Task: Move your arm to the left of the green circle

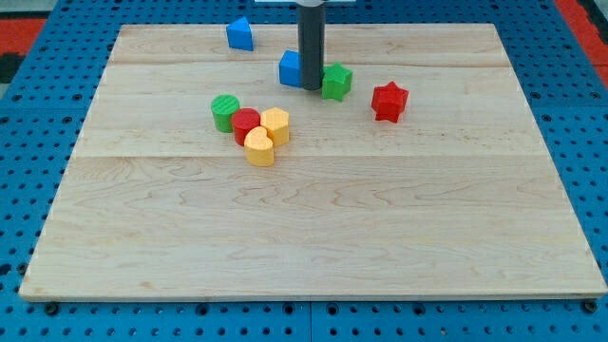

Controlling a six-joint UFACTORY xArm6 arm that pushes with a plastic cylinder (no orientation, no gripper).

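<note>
green circle [225, 110] well left of my tip [313, 88], tip between blue cube [291, 68] and green star [336, 82], gripperless

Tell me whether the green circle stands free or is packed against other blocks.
Packed: the green circle touches the red circle on its right; its left side is free.

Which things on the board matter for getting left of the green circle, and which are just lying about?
Job:
green circle
my tip, up between the blue cube and green star

Lying about:
red circle
yellow hexagon
yellow heart
red star
blue triangle block
</note>
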